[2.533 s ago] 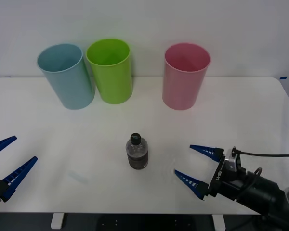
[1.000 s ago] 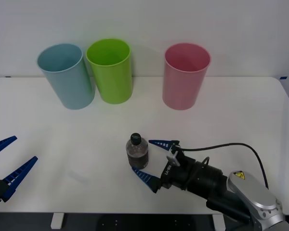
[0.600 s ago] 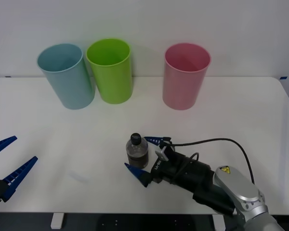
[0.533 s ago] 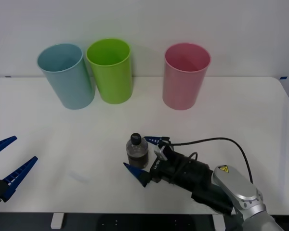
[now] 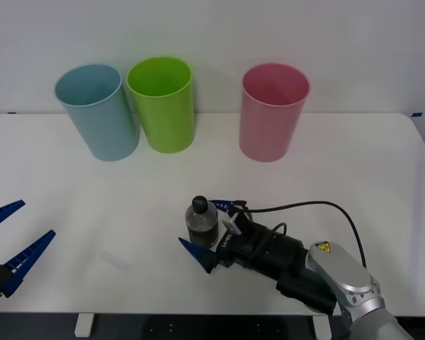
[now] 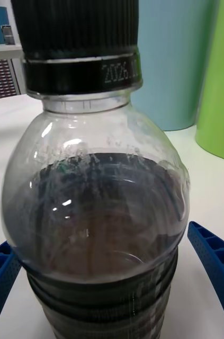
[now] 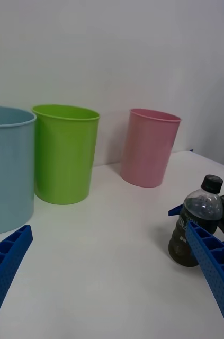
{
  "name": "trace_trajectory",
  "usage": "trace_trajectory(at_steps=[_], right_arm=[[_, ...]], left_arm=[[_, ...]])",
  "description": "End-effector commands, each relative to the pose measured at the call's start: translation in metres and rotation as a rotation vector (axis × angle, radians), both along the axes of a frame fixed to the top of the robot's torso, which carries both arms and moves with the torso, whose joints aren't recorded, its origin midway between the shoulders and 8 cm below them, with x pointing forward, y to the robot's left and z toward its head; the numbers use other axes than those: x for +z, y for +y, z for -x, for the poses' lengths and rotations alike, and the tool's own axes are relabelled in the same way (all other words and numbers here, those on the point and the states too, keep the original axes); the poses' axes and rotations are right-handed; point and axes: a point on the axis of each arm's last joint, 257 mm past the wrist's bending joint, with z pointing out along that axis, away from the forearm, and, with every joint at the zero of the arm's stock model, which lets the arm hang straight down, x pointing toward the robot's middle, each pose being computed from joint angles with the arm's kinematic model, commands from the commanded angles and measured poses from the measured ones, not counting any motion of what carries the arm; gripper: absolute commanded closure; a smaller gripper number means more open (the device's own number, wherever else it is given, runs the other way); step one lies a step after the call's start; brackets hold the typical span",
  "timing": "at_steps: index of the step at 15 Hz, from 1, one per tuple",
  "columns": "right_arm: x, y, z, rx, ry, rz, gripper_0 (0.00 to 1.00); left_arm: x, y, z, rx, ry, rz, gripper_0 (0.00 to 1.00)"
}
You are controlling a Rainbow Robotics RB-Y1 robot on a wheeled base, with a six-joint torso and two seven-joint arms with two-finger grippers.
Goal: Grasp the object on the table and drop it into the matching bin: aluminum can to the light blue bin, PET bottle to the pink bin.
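Note:
The PET bottle (image 5: 201,222), small and clear with a black cap and a dark band, stands upright on the white table (image 5: 354,170) near the front middle. My right gripper (image 5: 198,222) is open around it, one blue finger on each side. In the right wrist view the bottle (image 6: 96,201) stands close between the fingers (image 6: 217,265), with slim gaps to each. The pink bin (image 5: 273,112) stands at the back right and the light blue bin (image 5: 98,112) at the back left. My left gripper (image 5: 37,218) hangs open at the front left edge, well away from the bottle (image 7: 196,228).
A lime green bin (image 5: 163,105) stands just right of the light blue one. A black cable (image 5: 319,207) loops over my right arm. Bare table lies between the bottle and the bins.
My right gripper has travelled left from the front right of the table and now has its open fingers on either side of the bottle. The bottle and left arm have not moved.

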Motion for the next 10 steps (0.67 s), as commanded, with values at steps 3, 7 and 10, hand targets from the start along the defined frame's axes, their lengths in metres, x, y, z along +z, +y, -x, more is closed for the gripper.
trace_trajectory(at_steps=[3,7,10], right_arm=[[0.0014,-0.0008,-0.0013,-0.006,0.007,-0.009,1.0],[0.0032,-0.0006,-0.0016,-0.009,0.016,-0.025,1.0],[0.0089,-0.0001,-0.0027,-0.014,0.022,-0.051,1.0]], left_arm=[[0.0,0.0,0.0,0.0,0.0,0.0,0.0],[0.0,0.0,0.0,0.0,0.0,0.0,0.0],[0.0,0.0,0.0,0.0,0.0,0.0,0.0]])
